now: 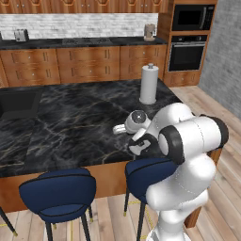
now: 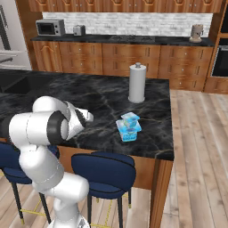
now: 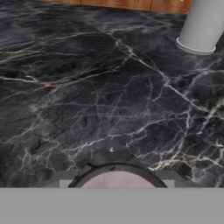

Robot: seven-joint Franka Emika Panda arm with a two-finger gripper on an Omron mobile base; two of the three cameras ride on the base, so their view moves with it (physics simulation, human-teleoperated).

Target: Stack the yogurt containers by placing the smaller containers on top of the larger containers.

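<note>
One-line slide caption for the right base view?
Small light-blue yogurt pack stacked on the larger teal pack near the paper-towel roll on the black marble island.

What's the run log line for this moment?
tool: holding round cup | small pack: on large pack | remaining: round cup unstacked

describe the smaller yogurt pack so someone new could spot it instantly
Start at the black marble island counter and find the tall white paper-towel roll near its far right end. Nearer the front edge from it sits a wider teal-blue and white pack. The small light-blue pack lies on top of that one, narrower and paler.
</note>
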